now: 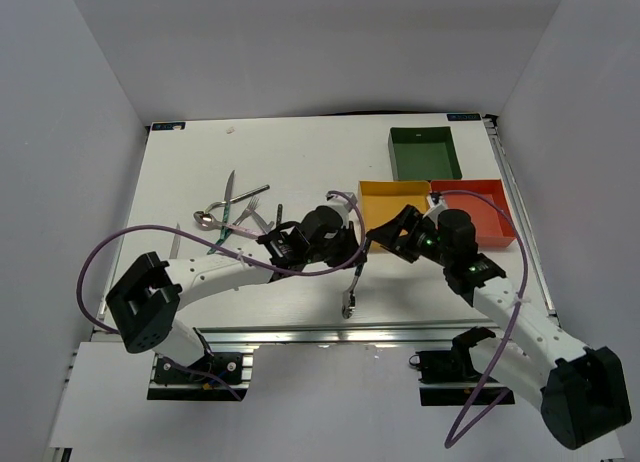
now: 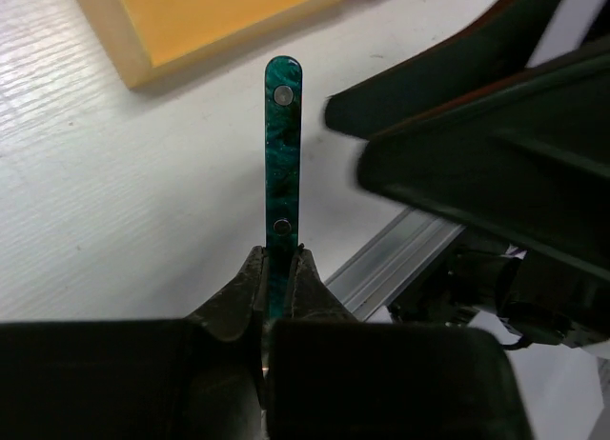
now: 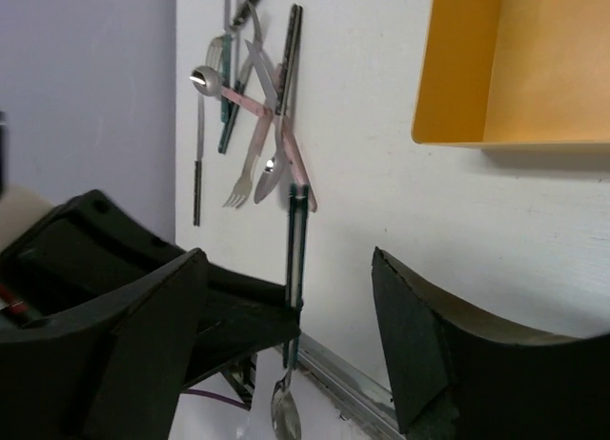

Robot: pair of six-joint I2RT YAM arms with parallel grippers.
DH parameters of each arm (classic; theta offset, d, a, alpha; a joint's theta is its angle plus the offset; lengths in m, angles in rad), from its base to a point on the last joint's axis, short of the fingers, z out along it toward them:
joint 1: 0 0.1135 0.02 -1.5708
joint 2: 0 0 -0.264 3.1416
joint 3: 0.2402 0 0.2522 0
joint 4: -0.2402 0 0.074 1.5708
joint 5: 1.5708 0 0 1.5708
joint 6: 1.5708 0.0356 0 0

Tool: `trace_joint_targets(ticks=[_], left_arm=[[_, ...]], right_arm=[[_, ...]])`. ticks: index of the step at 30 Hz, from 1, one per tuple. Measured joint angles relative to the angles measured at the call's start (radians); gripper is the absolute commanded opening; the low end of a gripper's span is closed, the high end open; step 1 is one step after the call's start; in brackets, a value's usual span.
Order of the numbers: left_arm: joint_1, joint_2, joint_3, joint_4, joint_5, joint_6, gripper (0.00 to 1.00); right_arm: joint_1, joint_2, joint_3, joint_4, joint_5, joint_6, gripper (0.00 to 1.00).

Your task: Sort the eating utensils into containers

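Observation:
My left gripper (image 1: 357, 252) is shut on a teal-handled spoon (image 1: 351, 285). The spoon hangs bowl-down over the table's front edge. In the left wrist view its handle (image 2: 283, 145) rises from the closed jaws toward the yellow tray (image 2: 133, 64). My right gripper (image 1: 388, 237) is open just right of it. In the right wrist view the spoon (image 3: 296, 259) stands between that gripper's spread fingers (image 3: 419, 345), touching neither. The yellow (image 1: 366, 190), red (image 1: 505, 222) and dark green (image 1: 396, 154) trays sit at the right. Several more utensils (image 1: 232, 214) lie piled at the left.
An aluminium rail (image 1: 300, 333) runs along the table's front edge under the spoon's bowl. White walls enclose the table. A purple cable (image 1: 100, 252) loops off the left arm. The utensil pile (image 3: 255, 126) shows at the top of the right wrist view.

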Motion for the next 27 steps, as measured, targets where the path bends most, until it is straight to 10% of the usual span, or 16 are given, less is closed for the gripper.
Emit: trace_joint_targets(ticks=[5, 8, 11, 12, 13, 27], left_arm=[[0.000, 0.000, 0.000, 0.051, 0.029, -0.010, 0.00], [0.000, 0.000, 0.001, 0.056, 0.038, -0.010, 0.00], [0.000, 0.005, 0.008, 0.046, 0.037, -0.006, 0.22], [0.003, 0.008, 0.017, 0.039, 0.035, -0.002, 0.48], [0.004, 0.013, 0.031, 0.030, 0.027, 0.008, 0.98], [-0.002, -0.359, 0.111, -0.444, -0.414, 0.004, 0.98]], right_arm=[[0.086, 0.092, 0.008, 0.008, 0.053, -0.004, 0.57], [0.119, 0.127, 0.008, 0.018, 0.069, -0.007, 0.00], [0.139, 0.143, 0.029, 0.041, 0.075, -0.019, 0.00], [0.139, 0.145, 0.035, 0.040, 0.080, -0.014, 0.00], [0.139, 0.147, 0.050, 0.031, 0.090, -0.024, 0.00], [-0.116, 0.420, 0.507, -0.206, 0.485, -0.168, 0.00]])
